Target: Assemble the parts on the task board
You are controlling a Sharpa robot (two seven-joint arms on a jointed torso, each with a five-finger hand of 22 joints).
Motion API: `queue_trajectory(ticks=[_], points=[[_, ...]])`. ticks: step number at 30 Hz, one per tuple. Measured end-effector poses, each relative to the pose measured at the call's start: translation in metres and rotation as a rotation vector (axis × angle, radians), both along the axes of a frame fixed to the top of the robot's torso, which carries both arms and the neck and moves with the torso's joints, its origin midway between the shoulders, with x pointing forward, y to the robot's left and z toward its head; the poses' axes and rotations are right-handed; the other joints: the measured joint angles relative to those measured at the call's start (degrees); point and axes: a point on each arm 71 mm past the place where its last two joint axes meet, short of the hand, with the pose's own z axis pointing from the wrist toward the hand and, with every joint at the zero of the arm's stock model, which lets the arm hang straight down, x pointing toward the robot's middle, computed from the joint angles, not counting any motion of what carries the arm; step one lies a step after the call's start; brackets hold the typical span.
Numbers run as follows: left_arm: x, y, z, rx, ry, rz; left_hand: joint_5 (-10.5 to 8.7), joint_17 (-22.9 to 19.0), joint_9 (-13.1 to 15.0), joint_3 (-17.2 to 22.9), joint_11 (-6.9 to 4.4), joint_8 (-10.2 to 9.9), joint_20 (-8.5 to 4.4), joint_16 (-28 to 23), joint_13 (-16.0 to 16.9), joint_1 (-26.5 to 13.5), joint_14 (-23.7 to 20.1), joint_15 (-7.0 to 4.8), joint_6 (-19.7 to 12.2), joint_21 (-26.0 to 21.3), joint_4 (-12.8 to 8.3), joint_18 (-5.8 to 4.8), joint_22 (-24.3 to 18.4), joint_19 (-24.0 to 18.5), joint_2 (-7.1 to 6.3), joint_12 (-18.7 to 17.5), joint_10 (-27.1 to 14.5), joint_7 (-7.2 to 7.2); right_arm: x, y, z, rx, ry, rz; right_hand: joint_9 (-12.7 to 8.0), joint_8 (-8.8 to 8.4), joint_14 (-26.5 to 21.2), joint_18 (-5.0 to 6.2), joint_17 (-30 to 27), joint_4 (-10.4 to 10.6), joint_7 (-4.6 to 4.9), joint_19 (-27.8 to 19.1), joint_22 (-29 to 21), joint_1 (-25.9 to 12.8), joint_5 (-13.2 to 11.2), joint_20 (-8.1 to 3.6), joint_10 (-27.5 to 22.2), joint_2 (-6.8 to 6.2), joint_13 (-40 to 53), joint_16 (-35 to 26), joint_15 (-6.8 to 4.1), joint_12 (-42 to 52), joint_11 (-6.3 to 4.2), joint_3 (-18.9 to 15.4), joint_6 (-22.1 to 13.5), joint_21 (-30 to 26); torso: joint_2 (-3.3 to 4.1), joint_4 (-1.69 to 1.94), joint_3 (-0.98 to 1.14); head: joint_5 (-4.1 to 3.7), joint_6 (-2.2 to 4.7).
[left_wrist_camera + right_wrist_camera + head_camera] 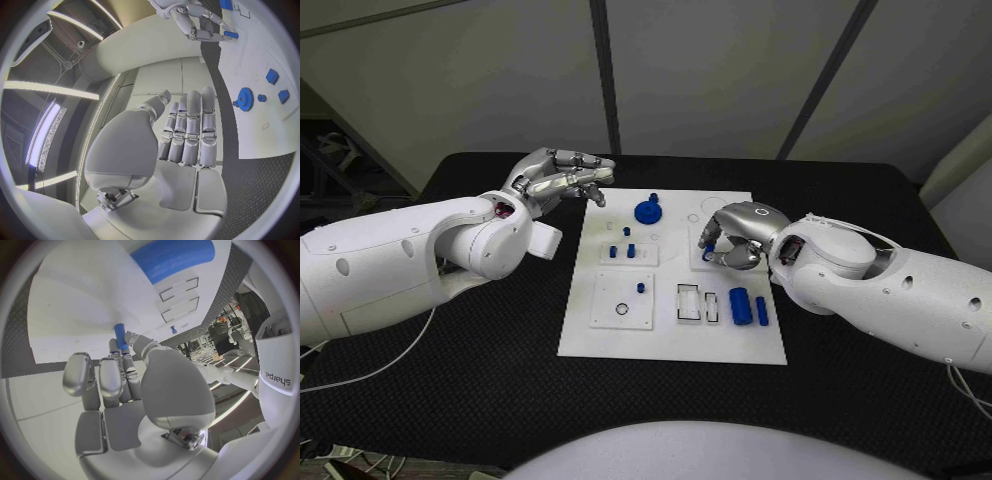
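Right robot hand [733, 243] hovers over the task board [672, 345], pinching a small blue peg [120, 335] between thumb and fingertips above the board's right half. Left robot hand [560, 178] holds nothing, fingers curled together, just off the board's far left corner above the black counter [473, 400]. Blue gear [648, 211] sits near the far edge; two blue cylinders [749, 306] lie near the right edge
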Motion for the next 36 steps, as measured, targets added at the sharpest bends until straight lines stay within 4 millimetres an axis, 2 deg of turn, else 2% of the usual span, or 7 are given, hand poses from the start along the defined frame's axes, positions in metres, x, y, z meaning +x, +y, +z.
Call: queue_trajectory(ticks=[9,13,21,27,30,33,36], points=[[-0.0001,0.0002,-0.0001,0.0,0.001,0.0,0.0,0.0,0.0,0.0,0.2,0.0,0.0,0.0,-0.01,-0.22,0.0,0.0,0.0,0.0,0.0,0.0,0.0,0.0,0.22,0.0,-0.2,0.0,-0.0002,-0.0011,-0.0003,-0.007,-0.003,-0.002,-0.04,-0.39,0.0,0.0,-0.23,0.1,0.32,0.0,-0.23,0.0,0.0,0.0,-1.77,0.0,-0.42,0.0,0.0,-0.93,0.91,0.1,-0.32,0.0,0.0,0.0,0.0,0.03,-0.1],[-0.0001,0.0002,-0.0001,0.0,0.002,0.0,0.0,-0.05,-0.06,0.0,0.2,0.0,0.0,0.0,-0.01,-0.22,0.0,0.0,0.0,0.0,0.0,0.0,-0.06,0.0,0.22,0.0,-0.2,0.0,-0.0005,-0.0012,-0.0006,-0.009,-0.003,-0.002,-0.28,-1.05,0.0,0.0,-0.23,0.17,0.17,0.0,-0.27,-0.04,0.0,0.0,-1.77,-0.04,-0.52,0.0,0.0,-1.22,0.92,0.17,-1.08,0.0,0.0,0.0,0.0,0.04,-0.17],[0.0,0.0003,-0.0001,0.001,0.002,0.001,0.0,-0.05,-0.05,0.0,0.2,0.0,0.0,0.0,0.0,-0.22,0.0,0.0,-0.21,0.0,0.0,0.0,-0.05,0.0,0.22,0.0,-0.2,0.21,-0.0012,-0.0002,-0.0003,-0.009,-0.004,0.0,-0.28,-1.05,0.0,0.0,-0.22,0.31,0.35,0.0,-0.26,-0.25,0.01,0.0,-1.77,-0.25,-0.51,0.0,0.0,-1.22,0.92,0.32,-1.31,0.0,-0.01,0.0,0.01,0.06,-0.21],[0.0,0.0003,-0.0001,0.001,0.002,0.001,0.0,-0.05,-0.05,0.0,0.2,0.0,0.0,-0.21,0.04,-0.25,0.0,0.0,-0.21,-0.22,0.0,0.0,-0.1,0.0,0.25,0.0,-0.2,0.21,-0.0016,0.0005,-0.0001,-0.009,-0.005,0.002,0.05,-0.54,0.0,0.0,-0.22,0.48,0.07,0.0,0.04,-0.24,0.0,0.0,0.47,-0.24,-0.23,-0.01,0.01,-0.27,0.4,0.47,0.31,0.05,-0.01,0.0,0.01,0.13,-0.24],[0.0,0.0002,-0.0001,0.001,0.002,0.001,0.0,-0.05,-0.05,0.0,0.2,0.0,0.0,-0.21,0.04,-0.44,0.0,0.0,-0.21,-0.22,0.0,0.0,-0.11,0.0,0.44,0.0,-0.2,0.21,-0.0021,0.0012,0.0004,-0.006,-0.008,0.004,0.48,0.32,0.16,0.0,-0.01,0.32,-0.43,0.51,0.77,0.06,-0.55,-0.52,2.6,0.05,0.23,0.37,-0.65,0.66,-0.11,0.62,1.99,0.85,-0.01,0.0,0.01,0.13,-0.26],[0.0,0.0002,-0.0001,0.0,0.002,0.001,0.0,-0.05,-0.05,0.0,0.2,0.0,0.0,-0.21,0.03,-0.44,0.0,0.0,-0.21,-0.22,0.0,0.0,-0.11,0.0,0.44,0.0,-0.2,0.21,-0.0026,0.0018,0.001,-0.001,-0.011,0.006,1.0,1.17,0.2,0.0,0.22,-0.02,-1.06,1.24,1.57,0.63,-2.02,-0.84,3.44,0.62,1.14,0.63,-1.03,1.92,0.72,0.95,3.36,1.42,-0.01,0.0,0.03,0.14,-0.32],[0.0,0.0,-0.0002,0.0,0.002,0.0,0.0,-0.04,-0.05,0.0,0.2,0.0,0.0,-0.21,0.03,-0.44,0.0,0.0,-0.21,-0.22,0.0,0.0,-0.11,0.0,0.44,0.0,-0.2,0.21,-0.0034,0.0023,0.002,0.005,-0.016,0.008,1.18,1.17,0.14,0.0,0.22,-0.26,-1.11,1.65,2.17,1.06,-2.53,-1.25,4.02,1.06,2.24,0.64,-1.57,2.91,1.3,0.85,3.82,1.81,0.0,-0.01,0.03,0.13,-0.37]])
